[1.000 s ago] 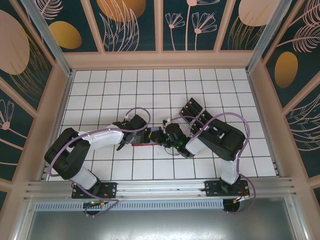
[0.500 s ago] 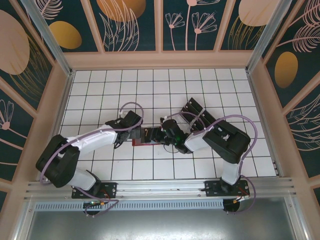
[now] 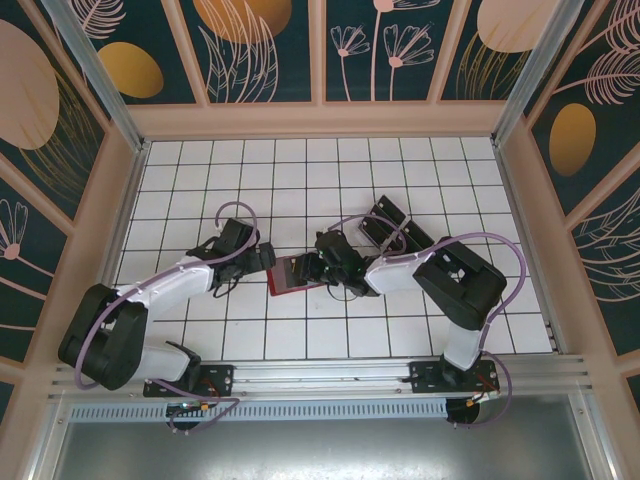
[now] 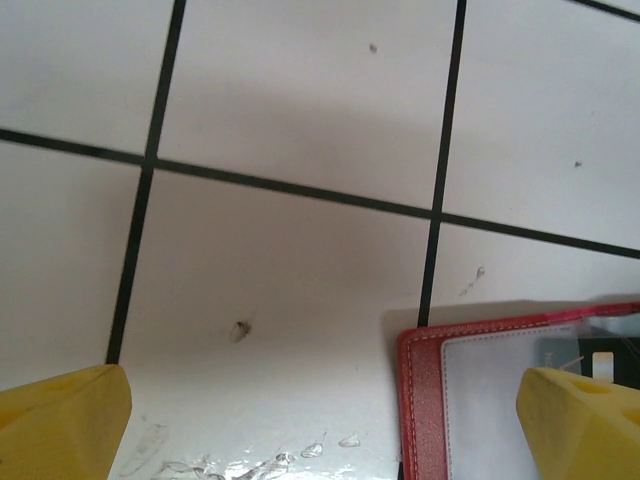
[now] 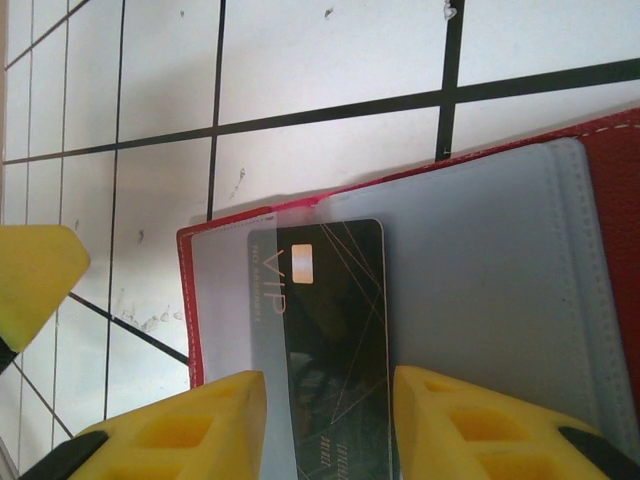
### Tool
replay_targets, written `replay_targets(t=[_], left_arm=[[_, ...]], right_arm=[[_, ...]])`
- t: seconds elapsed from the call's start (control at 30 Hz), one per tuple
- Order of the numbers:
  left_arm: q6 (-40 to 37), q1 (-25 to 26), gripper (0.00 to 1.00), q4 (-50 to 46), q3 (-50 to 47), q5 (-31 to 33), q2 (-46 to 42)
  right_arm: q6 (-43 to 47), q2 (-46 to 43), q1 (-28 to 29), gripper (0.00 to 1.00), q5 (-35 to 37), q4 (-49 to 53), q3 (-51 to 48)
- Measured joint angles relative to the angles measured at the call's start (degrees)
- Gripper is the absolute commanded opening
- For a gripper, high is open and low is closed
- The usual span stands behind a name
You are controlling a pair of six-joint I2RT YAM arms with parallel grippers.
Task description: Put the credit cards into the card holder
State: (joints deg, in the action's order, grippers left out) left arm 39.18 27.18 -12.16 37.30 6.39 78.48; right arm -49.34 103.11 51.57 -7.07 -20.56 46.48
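The red card holder [image 3: 292, 274] lies open on the white tiles between both arms. One black credit card [image 5: 335, 320] with a gold chip lies flat on it, its left part tucked under the clear pocket [image 5: 235, 290]. My right gripper [image 5: 325, 388] hovers over the card's near end, open, with a yellow finger on each side of the card. My left gripper [image 4: 325, 405] is open just left of the holder's red edge [image 4: 420, 400], with bare tile between its fingers. From above, the left gripper [image 3: 262, 258] stands at the holder's left side and the right gripper [image 3: 316, 266] at its right.
A dark slotted rack [image 3: 398, 226] lies behind the right arm. Wooden walls [image 3: 320, 120] close in the tiled floor. Small wet smears [image 4: 250, 465] mark the tile near the left fingers.
My right gripper has opened over the holder, and the card now lies between its fingers. The left gripper has tilted but barely moved from its place beside the holder.
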Motion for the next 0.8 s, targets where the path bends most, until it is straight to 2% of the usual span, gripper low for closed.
replay_targets(t=[0.3, 0.8], left_arm=[[2.75, -0.57, 0.99, 5.81, -1.60, -7.19, 1.55], [4.87, -0.83, 0.99, 10.56, -1.60, -10.49, 5.20]], right_arm=[[1.05, 1.22, 0.83, 0.38, 0.11, 2.54, 2.95], [1.01, 4.00, 3.04, 0.37, -0.17, 2.99, 6.03]])
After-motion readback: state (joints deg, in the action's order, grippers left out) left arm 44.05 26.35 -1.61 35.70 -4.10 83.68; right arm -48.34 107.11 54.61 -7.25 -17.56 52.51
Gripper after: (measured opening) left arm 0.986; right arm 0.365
